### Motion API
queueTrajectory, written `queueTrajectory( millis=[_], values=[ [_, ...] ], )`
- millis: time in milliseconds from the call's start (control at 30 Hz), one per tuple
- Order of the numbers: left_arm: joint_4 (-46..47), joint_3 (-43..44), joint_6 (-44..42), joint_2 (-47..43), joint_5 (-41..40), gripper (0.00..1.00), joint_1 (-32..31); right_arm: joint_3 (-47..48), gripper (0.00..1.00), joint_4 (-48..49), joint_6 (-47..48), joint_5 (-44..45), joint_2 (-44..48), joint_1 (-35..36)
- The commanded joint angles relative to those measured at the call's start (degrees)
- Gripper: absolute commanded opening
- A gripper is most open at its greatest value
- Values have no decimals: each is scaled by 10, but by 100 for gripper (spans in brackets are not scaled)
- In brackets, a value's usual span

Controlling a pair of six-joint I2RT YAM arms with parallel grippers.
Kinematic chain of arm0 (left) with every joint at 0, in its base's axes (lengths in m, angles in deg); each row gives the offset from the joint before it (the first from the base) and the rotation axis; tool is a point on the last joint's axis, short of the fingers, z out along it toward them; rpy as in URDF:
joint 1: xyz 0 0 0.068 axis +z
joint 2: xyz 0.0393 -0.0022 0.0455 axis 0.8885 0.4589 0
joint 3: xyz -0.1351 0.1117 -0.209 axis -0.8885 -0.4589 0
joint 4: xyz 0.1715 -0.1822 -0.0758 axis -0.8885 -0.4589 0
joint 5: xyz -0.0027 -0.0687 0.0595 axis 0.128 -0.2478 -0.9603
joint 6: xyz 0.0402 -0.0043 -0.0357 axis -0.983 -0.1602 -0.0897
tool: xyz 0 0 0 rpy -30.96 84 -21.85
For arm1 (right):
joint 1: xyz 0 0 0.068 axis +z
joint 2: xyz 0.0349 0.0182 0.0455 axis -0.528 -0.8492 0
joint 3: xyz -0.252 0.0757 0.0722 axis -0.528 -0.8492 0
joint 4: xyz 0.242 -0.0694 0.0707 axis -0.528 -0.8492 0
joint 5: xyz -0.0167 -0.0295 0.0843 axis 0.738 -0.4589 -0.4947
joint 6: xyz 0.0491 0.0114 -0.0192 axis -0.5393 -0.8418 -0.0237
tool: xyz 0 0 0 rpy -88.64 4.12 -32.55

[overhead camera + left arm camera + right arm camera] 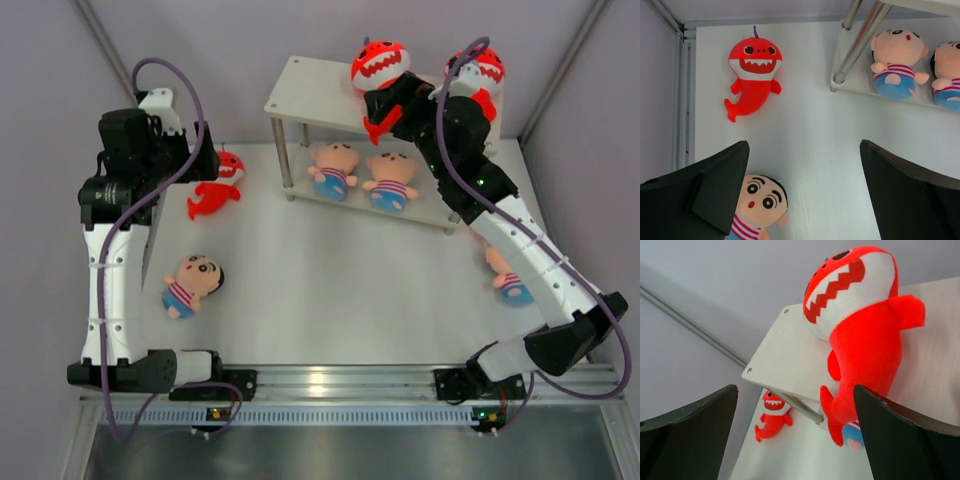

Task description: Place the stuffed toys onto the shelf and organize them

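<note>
Right gripper jaws spread: red toothy shark plush stands on white shelf. Left gripper, jaws apart, near another red shark plush, probably next.

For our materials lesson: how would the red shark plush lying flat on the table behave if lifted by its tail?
The red shark plush looks soft and stuffed, so it would probably squash and droop rather than stay stiff. Its fuzzy fabric likely resists slipping. Lying flat, it seems unlikely to roll.
</note>
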Motion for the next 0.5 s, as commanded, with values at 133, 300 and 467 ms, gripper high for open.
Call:
queueTrajectory(
  millis=[133,300,467],
  values=[
    [17,-35,-62,22,-14,98,2,20,92,-21,78,-35,74,2],
    [59,-89,-97,56,-93,97,2,69,90,-114,181,-63,133,2],
    [109,-90,-146,159,-102,85,37,8,92,-124,233,-36,218,2]
  ],
)
